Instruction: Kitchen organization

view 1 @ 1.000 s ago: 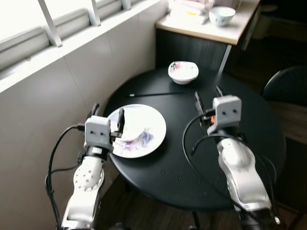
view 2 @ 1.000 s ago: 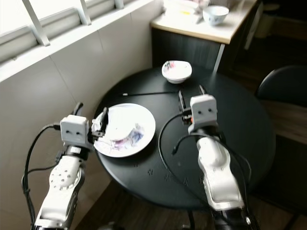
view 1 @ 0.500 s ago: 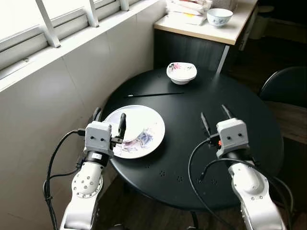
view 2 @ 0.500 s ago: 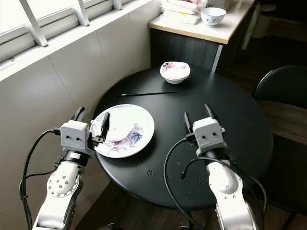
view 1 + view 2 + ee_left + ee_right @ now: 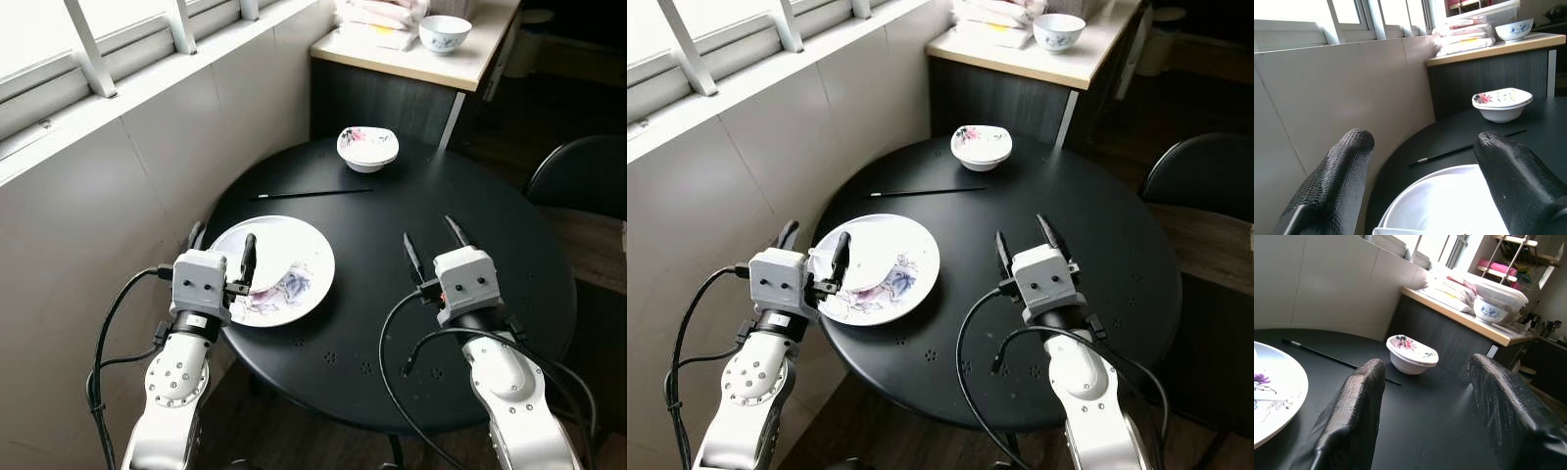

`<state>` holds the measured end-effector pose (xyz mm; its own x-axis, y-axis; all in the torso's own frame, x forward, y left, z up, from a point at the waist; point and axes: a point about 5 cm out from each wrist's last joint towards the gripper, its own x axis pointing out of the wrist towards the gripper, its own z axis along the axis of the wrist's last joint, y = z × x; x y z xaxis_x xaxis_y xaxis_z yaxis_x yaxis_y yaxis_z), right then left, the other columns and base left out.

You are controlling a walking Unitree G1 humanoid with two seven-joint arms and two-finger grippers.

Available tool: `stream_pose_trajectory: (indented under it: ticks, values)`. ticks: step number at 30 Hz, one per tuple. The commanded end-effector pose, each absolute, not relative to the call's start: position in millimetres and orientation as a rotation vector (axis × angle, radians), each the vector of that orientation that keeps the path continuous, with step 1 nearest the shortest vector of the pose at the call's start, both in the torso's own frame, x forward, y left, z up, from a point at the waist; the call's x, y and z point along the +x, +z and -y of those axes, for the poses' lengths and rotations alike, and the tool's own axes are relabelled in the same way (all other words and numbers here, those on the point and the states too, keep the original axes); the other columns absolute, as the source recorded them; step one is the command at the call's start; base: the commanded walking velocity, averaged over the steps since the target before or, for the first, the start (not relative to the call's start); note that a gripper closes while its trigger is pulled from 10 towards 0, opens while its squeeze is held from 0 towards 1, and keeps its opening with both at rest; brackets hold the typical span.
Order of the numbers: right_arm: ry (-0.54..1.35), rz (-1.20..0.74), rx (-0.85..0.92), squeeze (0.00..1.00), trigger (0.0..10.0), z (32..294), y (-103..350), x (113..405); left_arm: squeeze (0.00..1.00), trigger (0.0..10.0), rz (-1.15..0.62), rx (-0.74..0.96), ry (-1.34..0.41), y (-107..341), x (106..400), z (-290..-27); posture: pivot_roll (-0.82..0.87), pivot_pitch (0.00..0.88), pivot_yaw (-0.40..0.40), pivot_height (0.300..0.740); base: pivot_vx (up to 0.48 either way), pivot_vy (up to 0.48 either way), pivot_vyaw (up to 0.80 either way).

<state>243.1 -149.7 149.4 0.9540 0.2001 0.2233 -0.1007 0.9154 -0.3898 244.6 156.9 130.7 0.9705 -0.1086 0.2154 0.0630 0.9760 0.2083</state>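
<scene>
On the round black table [image 5: 509, 235] there is one large white plate [image 5: 294, 257] with purple flower painting, lying at the edge nearest the window wall. Toward the far side sit two small floral bowls [image 5: 367, 147], stacked one inside the other, as the left wrist view makes plain. Between plate and bowls lies a single thin black chopstick [image 5: 312, 194], well apart from both. The left gripper [image 5: 223, 250] has its two black fingers spread wide at the plate's near rim, one finger over the plate and the other out past the table edge; they close on nothing. The right gripper [image 5: 431, 243] hangs above the bare middle of the table, its fingers also parted and empty, pointing toward the bowls. Beyond the table stands a pale-topped counter [image 5: 460, 67] with one blue-and-white bowl [image 5: 444, 31] and a stack of packets [image 5: 377, 18] beside it; the right wrist view also shows a clear lidded container [image 5: 1501, 291] behind that bowl. Whatever is printed on the packets is too small to read, and I can make out no brand or writing anywhere. One dark chair [image 5: 578, 171] stands at the table's right side. A window sill [image 5: 147, 73] runs along the tiled wall on the left.
</scene>
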Motion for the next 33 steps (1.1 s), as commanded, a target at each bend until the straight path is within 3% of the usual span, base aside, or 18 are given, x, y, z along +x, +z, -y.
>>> stream_pose_trajectory:
  ticks: [1,22,33]
  values:
    - [0.148,0.296,-0.398,0.00,10.0,148.9,155.9,243.7,0.00,10.0,0.233,0.201,-0.086,133.4,245.0,-157.7,-0.05,0.033,-0.004,0.740,0.000,0.000,0.00]
    - [0.135,0.301,-0.394,0.00,10.0,150.2,156.4,246.4,0.00,10.0,0.237,0.195,-0.089,132.7,246.6,-155.1,-0.05,0.019,-0.009,0.740,0.000,0.000,0.00]
    - [0.137,0.301,-0.388,0.00,10.0,148.7,156.3,247.3,0.00,10.0,0.237,0.195,-0.091,132.6,247.0,-155.0,-0.06,0.018,-0.007,0.683,0.000,0.000,0.00]
